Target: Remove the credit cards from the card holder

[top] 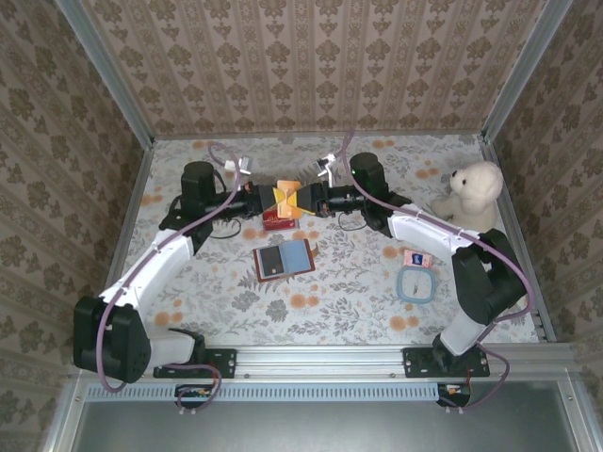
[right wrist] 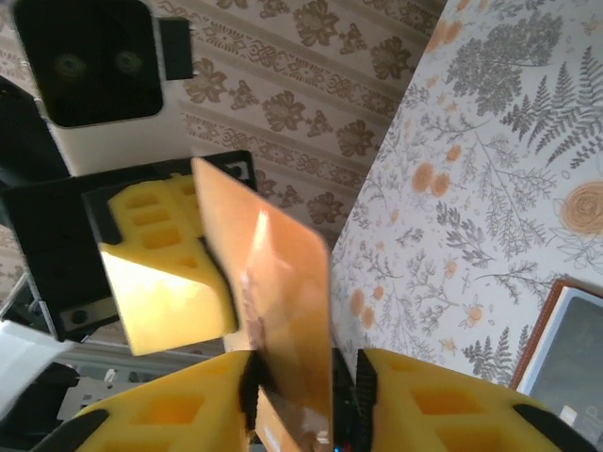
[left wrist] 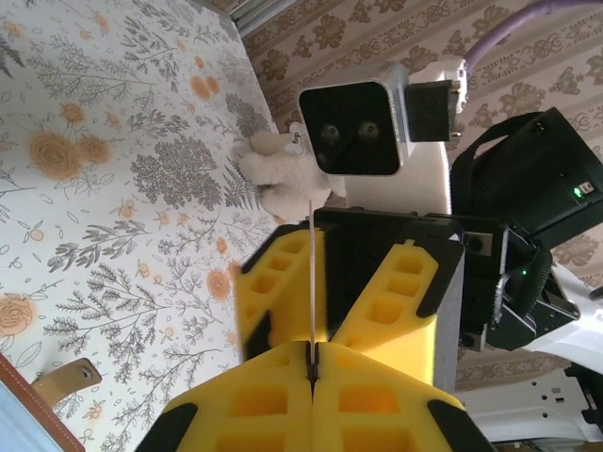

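An orange credit card (top: pixel 288 199) hangs in the air above the back of the table, where my two grippers meet. My left gripper (left wrist: pixel 313 363) is shut on one edge of the card (left wrist: pixel 311 273), which appears edge-on as a thin line. My right gripper (right wrist: pixel 306 377) is open, its yellow fingers (left wrist: pixel 405 301) standing on either side of the card (right wrist: pixel 273 301), with a gap on one side. The brown card holder (top: pixel 283 259) lies open and flat on the table in front of the grippers, bluish-grey face up. Its corner (right wrist: pixel 565 348) appears in the right wrist view.
A small red and dark object (top: pixel 275 221) lies under the grippers, just behind the card holder. A white teddy bear (top: pixel 471 193) sits at the right rear. A blue-rimmed dish (top: pixel 415 283) and a pink card (top: pixel 415 257) lie near the right arm. Metal rails edge the table.
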